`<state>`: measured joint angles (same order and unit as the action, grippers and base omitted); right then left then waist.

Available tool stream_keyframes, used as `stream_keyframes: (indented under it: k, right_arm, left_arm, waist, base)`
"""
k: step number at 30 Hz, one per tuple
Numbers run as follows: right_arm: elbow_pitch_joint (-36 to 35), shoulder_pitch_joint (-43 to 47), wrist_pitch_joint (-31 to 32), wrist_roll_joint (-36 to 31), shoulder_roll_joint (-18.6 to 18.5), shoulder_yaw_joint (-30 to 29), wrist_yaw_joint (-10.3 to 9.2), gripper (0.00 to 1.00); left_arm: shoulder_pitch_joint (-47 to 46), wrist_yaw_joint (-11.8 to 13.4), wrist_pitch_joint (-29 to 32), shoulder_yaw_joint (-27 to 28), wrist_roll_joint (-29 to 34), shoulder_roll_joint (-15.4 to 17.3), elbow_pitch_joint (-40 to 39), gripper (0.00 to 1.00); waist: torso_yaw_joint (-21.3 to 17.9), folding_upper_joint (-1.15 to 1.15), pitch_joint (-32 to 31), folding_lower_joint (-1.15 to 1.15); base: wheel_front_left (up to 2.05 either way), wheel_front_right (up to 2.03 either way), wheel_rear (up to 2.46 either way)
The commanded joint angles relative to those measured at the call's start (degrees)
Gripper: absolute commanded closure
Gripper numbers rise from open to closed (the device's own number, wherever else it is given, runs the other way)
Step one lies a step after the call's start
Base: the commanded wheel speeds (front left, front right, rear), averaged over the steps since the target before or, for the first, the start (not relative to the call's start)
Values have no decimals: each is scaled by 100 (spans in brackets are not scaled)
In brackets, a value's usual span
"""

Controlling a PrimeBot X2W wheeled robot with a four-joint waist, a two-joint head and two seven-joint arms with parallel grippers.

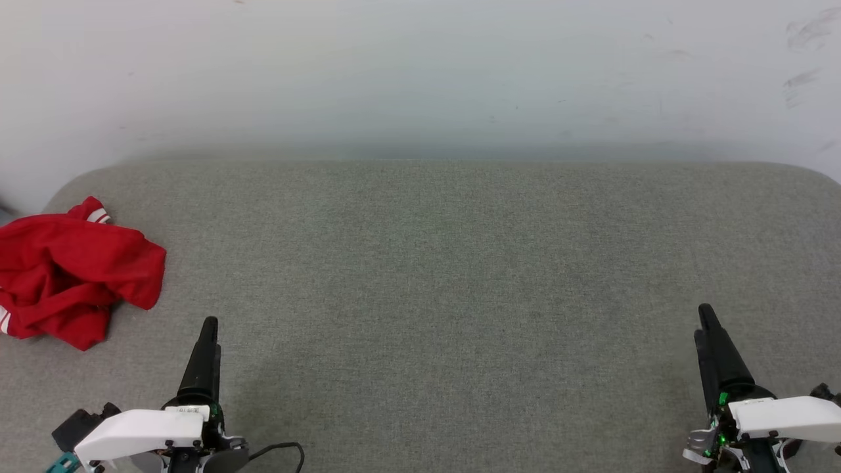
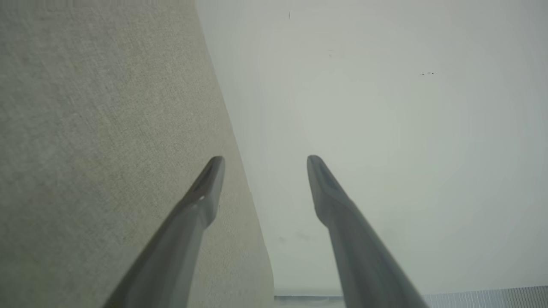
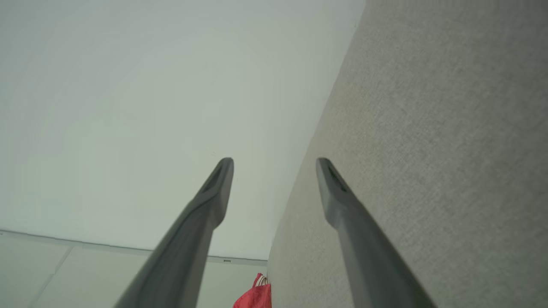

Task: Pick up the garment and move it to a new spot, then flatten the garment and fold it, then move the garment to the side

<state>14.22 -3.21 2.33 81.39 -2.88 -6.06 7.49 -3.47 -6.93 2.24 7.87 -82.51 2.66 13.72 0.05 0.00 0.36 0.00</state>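
Grey fabric surface [image 1: 420, 295] | white wall [image 1: 420, 66] behind | garment [image 1: 72, 272] crumpled far left

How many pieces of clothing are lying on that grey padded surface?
1. The crumpled red garment lies at the grey surface's left end, running past the head view's border, ahead and left of the left gripper. Folds could hide more.

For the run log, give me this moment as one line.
stage: pickup not yet begun | garment: crumpled, left edge of grey surface | left gripper: open, empty | right gripper: open, empty
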Motion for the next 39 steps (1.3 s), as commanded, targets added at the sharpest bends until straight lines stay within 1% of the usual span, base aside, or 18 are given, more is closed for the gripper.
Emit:
stream_keyframes:
  k: [1, 10, 11, 14, 15, 21, 29, 39]
  right_arm:
    - [-188, -71, -62, -264, -4, 2, 1, 0]
    - [-646, -30, -281, -1565, -3, 140, 1, 0]
    - [-715, -17, -327, -1868, -3, 171, 1, 0]
    - [-774, 5, -394, -2326, -3, 230, 1, 0]
    - [-774, 5, -394, -2326, -3, 230, 1, 0]
    - [-807, 45, -521, -3094, -3, 349, 1, 0]
    - [-851, 97, -679, -3884, -3, 448, 1, 0]
    - [-956, 132, -862, -4733, -2, 530, 1, 0]
  left_arm:
    - [-99, 35, -69, 11, 240, 11, -185, 0]
    - [-40, 453, -285, -211, 1437, 13, -607, 0]
    - [-20, 551, -330, -269, 1733, 14, -668, 0]
    - [5, 675, -397, -356, 2137, 14, -722, 0]
    - [5, 675, -397, -356, 2137, 14, -722, 0]
    - [37, 841, -523, -487, 2843, 16, -783, 0]
    - [85, 996, -680, -641, 3688, 18, -815, 0]
    - [103, 1164, -862, -813, 4499, 63, -928, 0]
  waist:
    - [2, 0, 2, 0]
    - [16, 0, 12, 0]
    - [17, 0, 13, 0]
    - [20, 0, 16, 0]
    - [20, 0, 16, 0]
    - [28, 0, 20, 0]
    - [42, 0, 25, 0]
    - [58, 0, 41, 0]
  base:
    - [0, 0, 0]
    - [0, 0, 0]
    - [0, 0, 0]
    - [0, 0, 0]
    - [0, 0, 0]
    - [0, 0, 0]
    - [0, 0, 0]
    - [0, 0, 0]
